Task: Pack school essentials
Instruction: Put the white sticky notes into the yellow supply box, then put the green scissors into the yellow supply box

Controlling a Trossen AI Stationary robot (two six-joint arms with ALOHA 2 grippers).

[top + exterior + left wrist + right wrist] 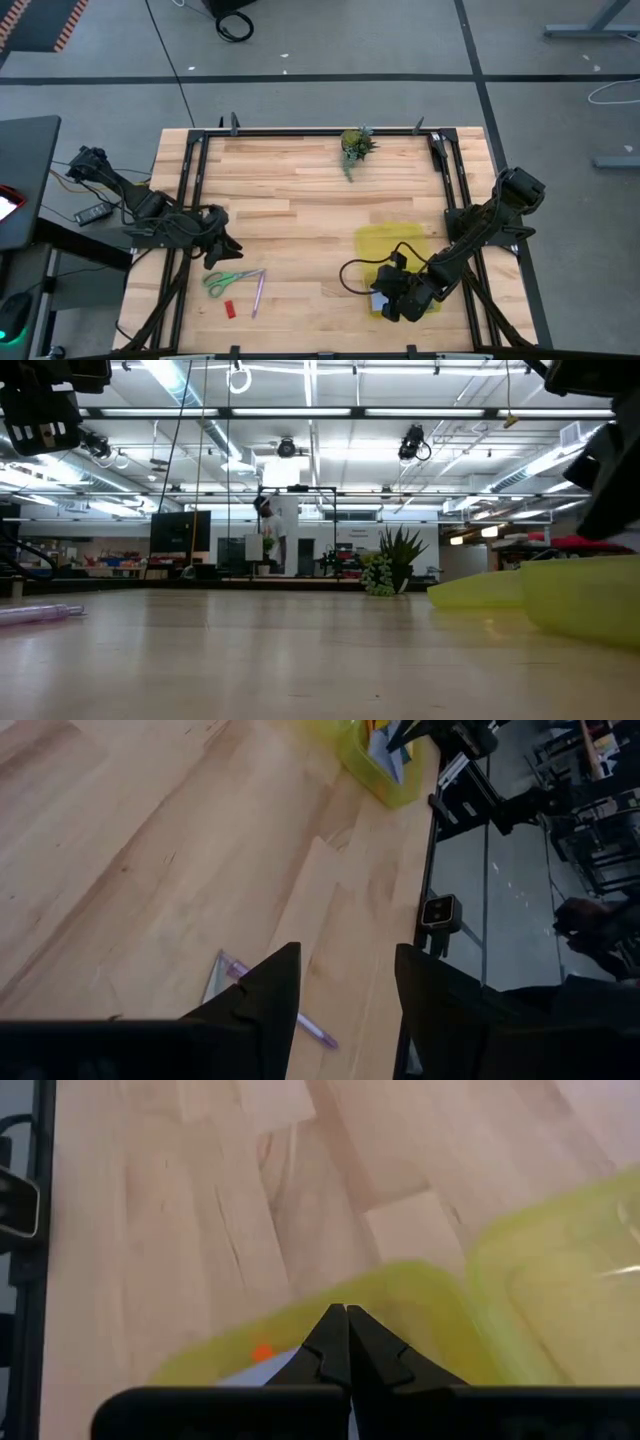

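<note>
Left gripper open and empty just above green-handled scissors, right gripper closed over yellow case, well right of scissors

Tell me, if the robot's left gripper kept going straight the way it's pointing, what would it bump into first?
Probably the pinkish pen. In the left wrist view it lies on the table just past the open left gripper, ahead of the fingers. The yellow case sits much farther along. Depth is hard to judge.

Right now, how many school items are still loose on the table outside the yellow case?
3: green-handled scissors near the left gripper, the pinkish pen beside them, the red eraser just below. Others may be hidden in the case under the right gripper.
</note>
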